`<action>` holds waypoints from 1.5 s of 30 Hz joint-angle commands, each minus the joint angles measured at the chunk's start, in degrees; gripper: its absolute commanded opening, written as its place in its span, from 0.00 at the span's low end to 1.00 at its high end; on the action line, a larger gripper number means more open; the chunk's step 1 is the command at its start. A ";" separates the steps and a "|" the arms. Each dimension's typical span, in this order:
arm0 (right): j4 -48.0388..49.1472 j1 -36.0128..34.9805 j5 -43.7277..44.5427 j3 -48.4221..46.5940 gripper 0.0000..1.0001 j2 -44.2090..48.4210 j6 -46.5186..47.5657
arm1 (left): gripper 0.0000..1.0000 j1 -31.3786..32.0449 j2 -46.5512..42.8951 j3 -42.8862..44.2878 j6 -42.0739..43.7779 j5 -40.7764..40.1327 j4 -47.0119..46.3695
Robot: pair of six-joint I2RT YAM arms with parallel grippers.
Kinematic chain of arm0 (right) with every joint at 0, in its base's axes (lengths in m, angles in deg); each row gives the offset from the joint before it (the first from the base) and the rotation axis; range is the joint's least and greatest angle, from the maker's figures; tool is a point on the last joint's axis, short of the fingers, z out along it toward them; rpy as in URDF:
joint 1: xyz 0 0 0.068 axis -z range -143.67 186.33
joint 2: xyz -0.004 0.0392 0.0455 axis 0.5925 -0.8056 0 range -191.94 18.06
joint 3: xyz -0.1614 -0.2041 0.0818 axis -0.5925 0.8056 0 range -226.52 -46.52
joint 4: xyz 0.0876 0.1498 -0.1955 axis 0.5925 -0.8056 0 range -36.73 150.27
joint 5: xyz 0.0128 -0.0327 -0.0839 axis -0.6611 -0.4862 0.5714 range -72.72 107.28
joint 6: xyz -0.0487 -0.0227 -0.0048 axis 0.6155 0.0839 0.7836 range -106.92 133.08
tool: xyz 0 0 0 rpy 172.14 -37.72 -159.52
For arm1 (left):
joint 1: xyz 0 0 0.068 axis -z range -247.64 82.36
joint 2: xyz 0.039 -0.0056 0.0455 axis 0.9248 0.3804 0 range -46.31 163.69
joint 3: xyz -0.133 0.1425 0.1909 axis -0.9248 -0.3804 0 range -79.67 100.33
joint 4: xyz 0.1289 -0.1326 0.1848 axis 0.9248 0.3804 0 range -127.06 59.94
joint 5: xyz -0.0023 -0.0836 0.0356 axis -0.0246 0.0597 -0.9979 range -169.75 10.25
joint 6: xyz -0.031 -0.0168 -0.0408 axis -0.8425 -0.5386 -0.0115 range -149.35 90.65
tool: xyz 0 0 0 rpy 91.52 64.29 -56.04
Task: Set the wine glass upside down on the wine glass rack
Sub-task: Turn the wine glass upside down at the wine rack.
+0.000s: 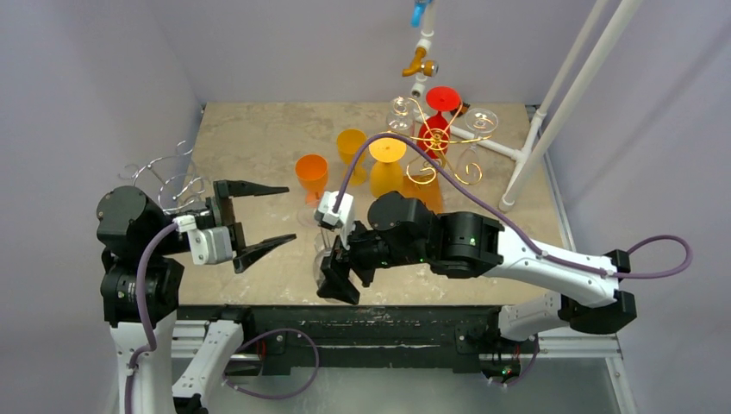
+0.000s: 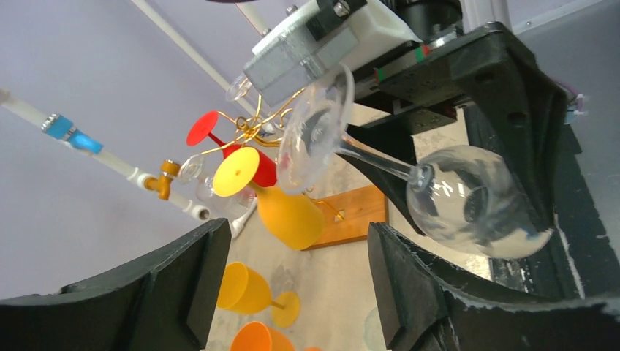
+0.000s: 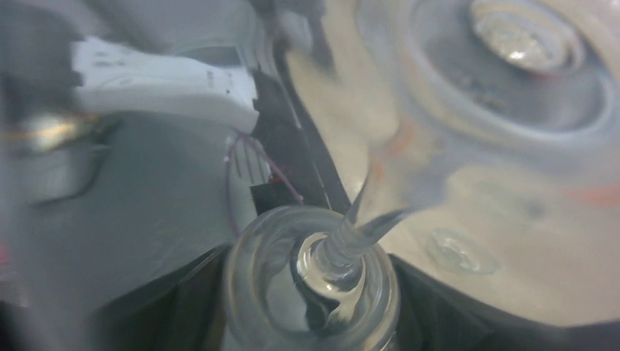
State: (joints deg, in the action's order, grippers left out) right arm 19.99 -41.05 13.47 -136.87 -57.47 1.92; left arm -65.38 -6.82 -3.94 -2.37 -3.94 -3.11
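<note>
Clamping wine glass (image 2: 468, 205) bowl: right end effector (image 1: 338, 280) | left end effector (image 1: 290, 214): wide, empty

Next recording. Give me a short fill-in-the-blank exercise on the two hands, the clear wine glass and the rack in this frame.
1. The right hand grips the clear wine glass by its ____.
2. The left hand is ____ and holds nothing.
3. The red glass hangs on a ____-coloured wire rack.

Missing words: bowl; open; gold.
</note>
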 commanded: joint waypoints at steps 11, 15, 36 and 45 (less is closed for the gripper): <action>5.15 -0.75 -8.50 -5.94 0.00 -6.18 1.93 | 0.54 -0.30 -0.85 -1.72 6.11 2.08 -5.81; 5.72 -0.67 -7.19 -6.64 0.00 -6.32 1.76 | 0.31 -0.33 -0.11 -0.73 10.60 2.53 0.20; 20.63 -0.56 19.53 16.11 0.00 14.03 -6.02 | 0.68 -0.33 0.42 0.37 9.47 -1.46 -1.95; 27.08 -0.57 35.11 32.36 0.00 24.11 -7.31 | 0.99 -0.28 2.52 0.92 -5.94 -7.66 -9.68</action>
State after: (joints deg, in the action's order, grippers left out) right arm 40.74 -41.62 37.84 -111.56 -41.01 -5.31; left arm -65.38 -6.14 -4.03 -1.64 -9.55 -9.73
